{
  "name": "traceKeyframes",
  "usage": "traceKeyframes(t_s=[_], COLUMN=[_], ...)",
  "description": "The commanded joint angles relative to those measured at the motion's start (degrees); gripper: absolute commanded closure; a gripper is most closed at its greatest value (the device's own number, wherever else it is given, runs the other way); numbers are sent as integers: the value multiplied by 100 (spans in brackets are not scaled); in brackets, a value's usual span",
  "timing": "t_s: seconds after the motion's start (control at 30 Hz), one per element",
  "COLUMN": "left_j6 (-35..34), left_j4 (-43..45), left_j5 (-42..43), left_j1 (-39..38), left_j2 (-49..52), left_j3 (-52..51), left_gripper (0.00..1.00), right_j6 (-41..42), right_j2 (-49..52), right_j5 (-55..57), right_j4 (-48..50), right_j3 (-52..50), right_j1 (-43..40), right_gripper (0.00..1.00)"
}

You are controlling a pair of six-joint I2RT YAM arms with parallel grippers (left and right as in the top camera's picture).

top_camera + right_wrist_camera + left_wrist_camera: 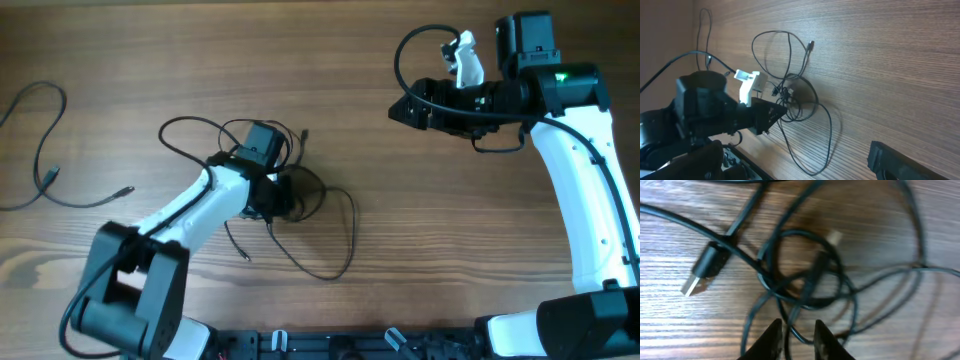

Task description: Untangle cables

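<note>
The cables (318,205) lie as a knot of thin black cords at the table's middle, with one long loop (348,240) trailing to the right. In the left wrist view the knot (805,275) fills the frame, with a silver-tipped USB plug (701,273) at its left. My left gripper (799,336) is down on the knot's near edge. Its jaws stand narrow, with a strand between them and a gap still showing. My right gripper (402,108) hangs open and empty above the table at the upper right, away from the knot (792,97). Only one of its fingers (897,161) shows.
A separate thin cord (42,160) lies loose at the far left of the table. A small plug end (304,133) sticks out above the knot. Arm bases and fittings line the table's front edge (330,345).
</note>
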Motion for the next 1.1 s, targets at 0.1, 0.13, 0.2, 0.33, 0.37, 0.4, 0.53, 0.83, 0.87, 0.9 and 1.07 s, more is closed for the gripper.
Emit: traceKeyframes(t_s=[0.1, 0.13, 0.2, 0.33, 0.37, 0.4, 0.53, 0.83, 0.87, 0.9, 1.07], left_j6=[-332, -332, -330, -282, -286, -286, 319, 597, 590, 553, 553], left_j4=[48, 52, 63, -317, -461, -474, -459, -201, -140, -120, -105], left_j5=[-229, -234, -293, -293, -289, -284, 59, 50, 52, 52, 39], left_j1=[-39, -39, -33, -63, -90, -118, -323, -267, -223, -195, -160], left_j2=[146, 146, 81, -671, -1298, -1615, -2852, -3960, -3995, -4017, -4024], left_j3=[-35, -35, 0, 330, 466, 483, 485, 485, 485, 487, 485], left_gripper=[93, 96, 96, 96, 96, 95, 96, 96, 96, 96, 96], right_j6=[-105, -105, -157, -361, -361, -363, -350, -313, -195, -136, 20], right_j2=[26, 26, 26, 26, 26, 26, 26, 26, 26, 26, 50], right_j5=[72, 72, 68, 52, 50, 50, 48, -428, -424, -426, -289], right_j4=[-17, -17, -17, -31, 0, 17, 192, 361, 380, 398, 461], right_j3=[20, 20, 20, 20, 20, 20, 20, 20, 20, 20, 20], right_j1=[26, 26, 26, 81, 170, 205, 476, 986, 1071, 1152, 1692], right_gripper=[5, 5, 5, 6, 6, 5, 6, 9, 9, 10, 11])
